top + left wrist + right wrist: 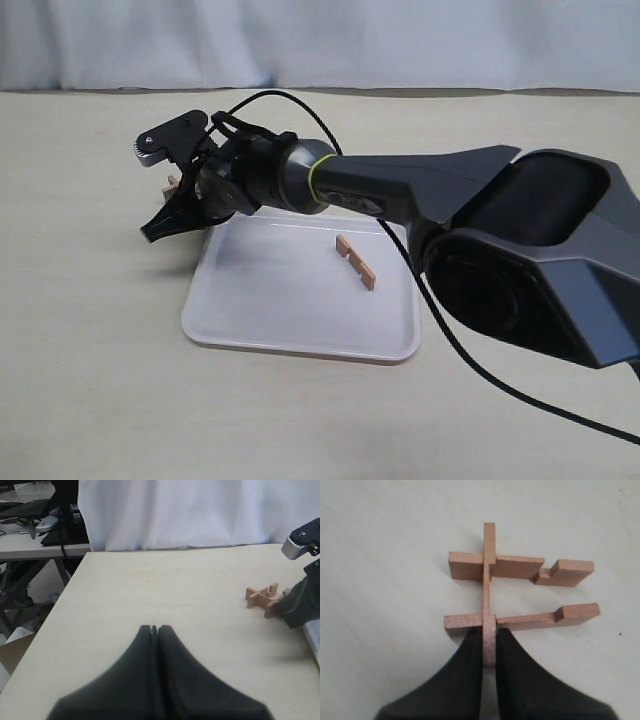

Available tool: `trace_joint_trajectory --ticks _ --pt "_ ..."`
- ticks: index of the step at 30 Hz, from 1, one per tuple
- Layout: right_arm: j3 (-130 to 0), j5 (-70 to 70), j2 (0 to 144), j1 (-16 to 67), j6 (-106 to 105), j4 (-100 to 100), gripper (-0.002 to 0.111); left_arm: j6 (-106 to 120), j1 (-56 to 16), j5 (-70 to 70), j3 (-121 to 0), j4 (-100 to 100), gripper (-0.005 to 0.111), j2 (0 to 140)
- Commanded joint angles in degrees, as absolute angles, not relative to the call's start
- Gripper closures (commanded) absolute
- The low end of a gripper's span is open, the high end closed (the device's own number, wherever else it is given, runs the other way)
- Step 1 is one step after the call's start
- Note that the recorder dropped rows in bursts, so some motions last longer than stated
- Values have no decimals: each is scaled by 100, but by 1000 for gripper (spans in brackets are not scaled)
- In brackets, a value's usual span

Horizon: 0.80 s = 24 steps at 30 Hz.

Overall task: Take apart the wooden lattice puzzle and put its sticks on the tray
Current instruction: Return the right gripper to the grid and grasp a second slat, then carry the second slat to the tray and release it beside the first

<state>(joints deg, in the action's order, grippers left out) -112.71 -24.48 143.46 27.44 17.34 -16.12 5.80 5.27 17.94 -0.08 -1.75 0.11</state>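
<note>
Right wrist view has the black right hand pinched narrow on the small reddish-brown wooden lattice puzzle. Its two fingers press the sides of one end of the single stick that crosses the other two. The puzzle shows as that one stick set through two notched strips. It seems to lie flat on the pale beige counter, though the close angle leaves this unsure.

In the exterior view the right hand reaches across to the left side. The puzzle sits on the counter just beyond the far left corner of the flat white plastic rectangular tray, off the tray and mostly hidden behind the hand. One loose reddish-brown notched wooden stick lies inside the tray toward its right side, well apart from the puzzle.

Left wrist view shows the black left hand with its fingers closed against each other and nothing between them. It is above the counter, well apart from the puzzle.
</note>
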Motion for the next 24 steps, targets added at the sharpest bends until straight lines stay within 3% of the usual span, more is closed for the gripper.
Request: trace_joint_trajectory --ticks 1,17,24 --pt "-11312 -2789 14177 2745 1783 -1658 104 572 530 1746 0 -176 107 0" --pt "-11296 -4291 12970 3215 1627 -1928 104 572 530 1746 0 -176 107 0" --pt "-10247 -4321 12075 3059 1276 -1732 104 572 530 1746 0 -176 107 0"
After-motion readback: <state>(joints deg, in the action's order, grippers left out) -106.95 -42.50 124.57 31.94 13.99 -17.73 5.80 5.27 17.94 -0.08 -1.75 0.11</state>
